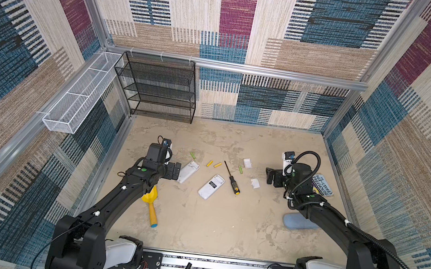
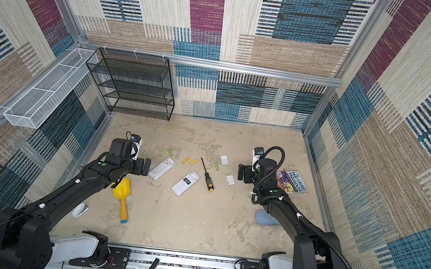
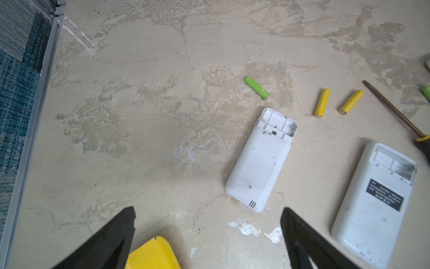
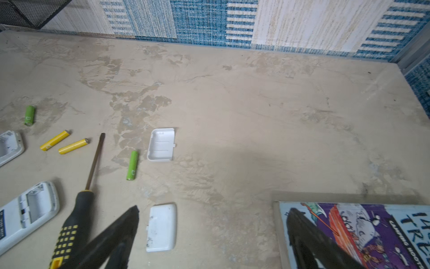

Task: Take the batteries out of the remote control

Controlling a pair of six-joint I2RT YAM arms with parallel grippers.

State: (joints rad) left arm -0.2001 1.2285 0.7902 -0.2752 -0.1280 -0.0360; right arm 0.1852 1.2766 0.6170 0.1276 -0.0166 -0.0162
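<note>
Lying mid-frame in both top views: four batteries [image 1: 209, 163], unloaded from remotes [image 1: 188, 171]; left gripper [image 1: 177, 170], right gripper [image 1: 268, 176] splayed, empty.

Green battery [image 1: 192, 155], yellow battery [image 1: 209, 163], second yellow battery [image 1: 217, 165], second green battery [image 1: 240, 169]: all lie flat, loose. Plain remote [image 1: 188, 172] and labelled remote [image 1: 211, 186]: white, face-down, compartments open, empty.

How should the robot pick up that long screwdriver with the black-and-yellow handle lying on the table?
Probably grip the long black-and-yellow-handled screwdriver by its thick handle, from straight above, pincer closing across it. It lies flat, the handle is widest, and bare table shows on both sides.
</note>
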